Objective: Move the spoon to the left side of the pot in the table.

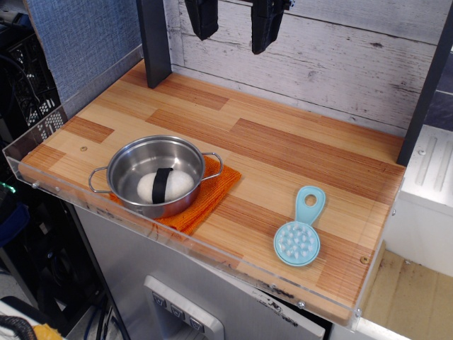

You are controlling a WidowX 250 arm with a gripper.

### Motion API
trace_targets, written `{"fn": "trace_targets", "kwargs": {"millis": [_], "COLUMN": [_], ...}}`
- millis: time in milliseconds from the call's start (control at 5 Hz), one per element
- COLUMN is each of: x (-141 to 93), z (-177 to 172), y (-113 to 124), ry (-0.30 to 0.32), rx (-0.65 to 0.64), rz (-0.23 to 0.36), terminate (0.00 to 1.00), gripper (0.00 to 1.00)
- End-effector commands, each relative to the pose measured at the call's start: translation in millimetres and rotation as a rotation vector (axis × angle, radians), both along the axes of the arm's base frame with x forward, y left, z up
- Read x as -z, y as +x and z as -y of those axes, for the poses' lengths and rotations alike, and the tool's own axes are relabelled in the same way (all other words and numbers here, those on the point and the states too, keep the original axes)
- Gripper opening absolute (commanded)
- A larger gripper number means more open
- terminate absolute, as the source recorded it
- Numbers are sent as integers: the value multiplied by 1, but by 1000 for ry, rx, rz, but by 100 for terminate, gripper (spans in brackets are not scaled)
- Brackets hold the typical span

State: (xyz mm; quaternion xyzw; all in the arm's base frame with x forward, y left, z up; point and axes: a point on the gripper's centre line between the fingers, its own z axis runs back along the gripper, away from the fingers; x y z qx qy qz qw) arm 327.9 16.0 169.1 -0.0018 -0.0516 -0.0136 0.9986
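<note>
The light-blue spoon (pixel 300 231) lies flat on the wood-plank table (pixel 283 142) near the front right, bumpy round head toward the front edge, handle pointing back. The shiny steel pot (pixel 157 174) stands at the front left on an orange cloth (pixel 209 198); inside it lies a white oval piece with a black band (pixel 164 185). My gripper (pixel 235 21) hangs high above the back of the table, its two black fingers apart and empty, far from both spoon and pot.
A clear acrylic rim (pixel 191 244) edges the table's front and left. A dark post (pixel 154 42) stands at the back left, another (pixel 425 92) at the right. A white plank wall closes the back.
</note>
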Motion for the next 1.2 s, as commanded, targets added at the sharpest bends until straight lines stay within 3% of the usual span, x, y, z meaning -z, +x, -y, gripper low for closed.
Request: {"fn": "trace_targets", "kwargs": {"millis": [0,400,600,1000], "x": [0,9,34,86], "z": [0,40,73,122], "y": [0,-14,-30,-47], "ry": [0,38,11,43], "rx": [0,114,154,143], "rz": [0,-15,-13,-46], "terminate": [0,0,0,0], "gripper": [100,100,100,100]}}
